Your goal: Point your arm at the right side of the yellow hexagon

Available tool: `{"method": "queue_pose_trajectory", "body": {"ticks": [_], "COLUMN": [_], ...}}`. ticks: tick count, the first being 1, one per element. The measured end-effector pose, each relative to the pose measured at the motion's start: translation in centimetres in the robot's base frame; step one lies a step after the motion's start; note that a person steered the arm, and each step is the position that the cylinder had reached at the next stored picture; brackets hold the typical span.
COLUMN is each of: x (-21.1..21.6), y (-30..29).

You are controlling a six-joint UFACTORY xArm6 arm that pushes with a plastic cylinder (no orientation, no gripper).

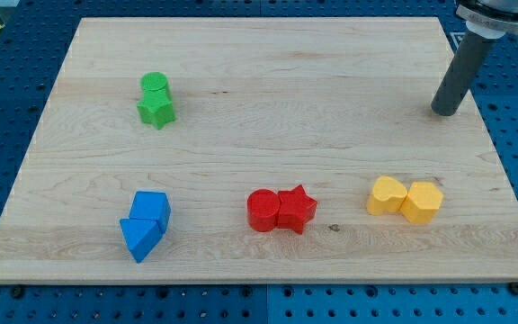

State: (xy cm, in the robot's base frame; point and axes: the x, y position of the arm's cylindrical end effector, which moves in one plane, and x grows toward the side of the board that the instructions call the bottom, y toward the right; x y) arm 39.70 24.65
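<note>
The yellow hexagon (422,202) lies at the view's lower right, touching a yellow heart-like block (387,194) on its left. My tip (444,112) rests on the board near the view's upper right, well above the yellow pair and slightly to the right of the hexagon. The dark rod rises from the tip toward the view's top right corner.
A red cylinder (262,210) and a red star (296,208) touch at the bottom centre. A blue cube (152,209) and a blue triangle (138,238) sit at the bottom left. A green cylinder (155,85) and a green star (156,110) sit at the upper left. The wooden board (259,81) ends near the rod.
</note>
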Motion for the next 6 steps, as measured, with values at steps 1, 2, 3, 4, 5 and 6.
{"method": "queue_pose_trajectory", "body": {"ticks": [1,2,3,4,5,6], "x": [0.3,2.1,4.8,8.5,13.1,17.8], "y": [0.0,0.4,0.4,0.4,0.4,0.0]}}
